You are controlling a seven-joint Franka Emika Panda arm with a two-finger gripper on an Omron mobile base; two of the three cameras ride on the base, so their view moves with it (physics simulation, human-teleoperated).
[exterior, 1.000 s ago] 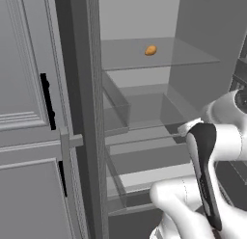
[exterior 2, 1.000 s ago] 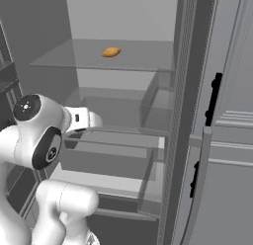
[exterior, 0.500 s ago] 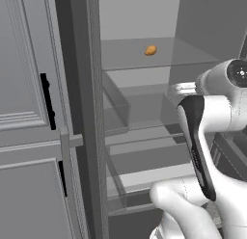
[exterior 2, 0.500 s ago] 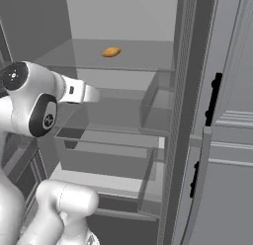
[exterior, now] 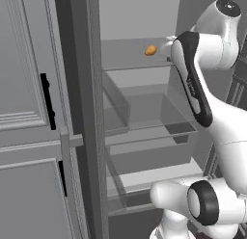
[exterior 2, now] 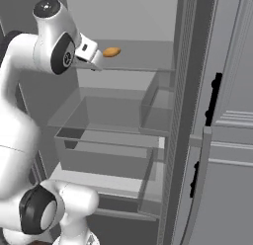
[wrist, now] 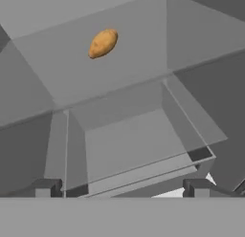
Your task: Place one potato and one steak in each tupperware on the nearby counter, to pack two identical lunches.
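Grey refrigerator interior (exterior: pixel 144 117) with its door swung aside frames the whole scene, with translucent glass shelves (exterior 2: pixel 143 66) and clear drawer bins (exterior 2: pixel 113 120) stacked below. One small smooth orange-tan oval potato (exterior: pixel 151 50) lies on the upper glass shelf, toward the back; it shows again in the right base view (exterior 2: pixel 111 52) and in the upper part of the hand view (wrist: pixel 103 43). The white arm's two-finger gripper (exterior 2: pixel 91 54) is raised to shelf height, still out in front of the shelf and well short of the potato, and its two dark tips (wrist: pixel 122 187) stand wide at the bottom of the hand view with nothing between them.

The step in hand looks like the reach for this potato. To do it well, I would judge the hand should go in level above the shelf, centre the oval between the tips, and close across its narrow width rather than its length, since a smooth rounded thing may roll or squirt out. Keeping the fingers off the glass and clear of the shelf edge matters too.

Neither steak, tupperware, the counter nor the second potato can be made out from here. In the left base view the arm's own link covers the gripper, so how close it sits there is hard to tell
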